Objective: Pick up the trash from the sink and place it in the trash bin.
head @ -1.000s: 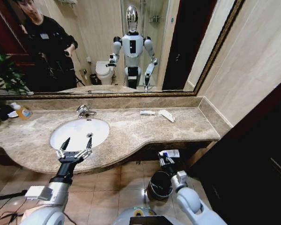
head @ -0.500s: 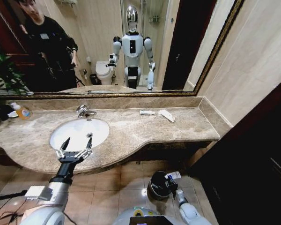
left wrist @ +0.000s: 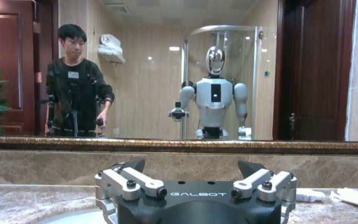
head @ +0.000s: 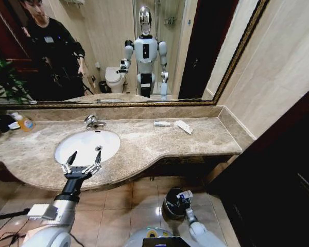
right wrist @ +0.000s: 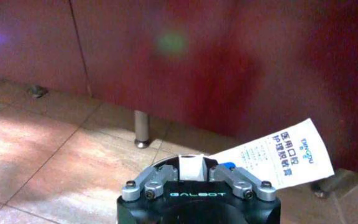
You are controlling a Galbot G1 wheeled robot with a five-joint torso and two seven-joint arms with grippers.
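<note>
Your right gripper (head: 181, 198), fingers clenched on a white sachet (right wrist: 273, 157) above the trash bin (head: 171, 207), may drop it outside the rim; left gripper (head: 84, 157) hovers released by the sink (head: 110, 138).

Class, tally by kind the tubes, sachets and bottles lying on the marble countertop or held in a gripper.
Small white tube on the beige marble countertop: 1
Flat white sachets: 2, the countertop sachet and the printed sachet in the right gripper
Orange-yellow bottle: 1
Total: 4
</note>
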